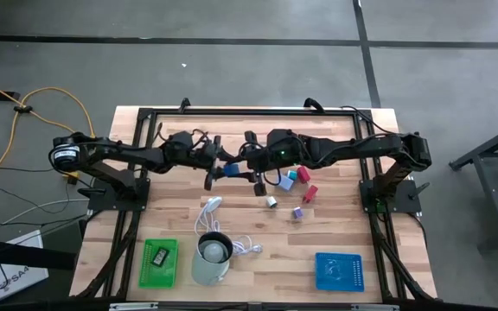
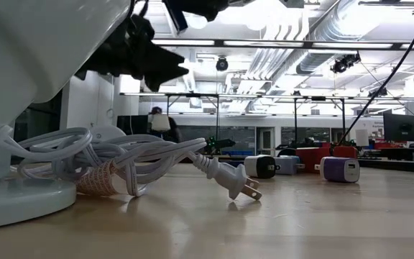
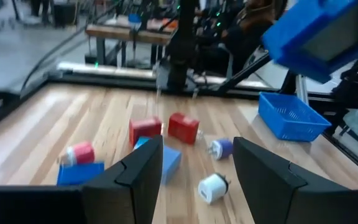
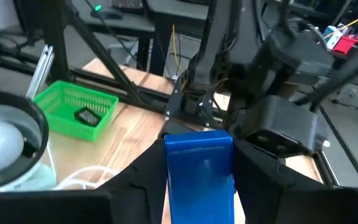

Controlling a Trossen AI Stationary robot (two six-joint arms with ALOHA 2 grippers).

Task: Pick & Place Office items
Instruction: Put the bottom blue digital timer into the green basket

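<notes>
Right hand pinches a blue block above mid-surface, and we see the left hand, fingers spread and empty, reaching in close beside it. Below us, red, pink, purple and white pieces lie scattered on the surface, near the white cable, with the green tray and blue tray well apart; no writing reads.

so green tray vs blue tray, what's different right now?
Colour and place: the green tray sits on the left arm's side of the table's near edge, the blue tray on the right arm's side. Contents: the green tray holds one small dark item; the blue tray looks to hold nothing. In common: both are small rectangular mesh-walled baskets lying flat on the wooden table, with the pale cup between them.
</notes>
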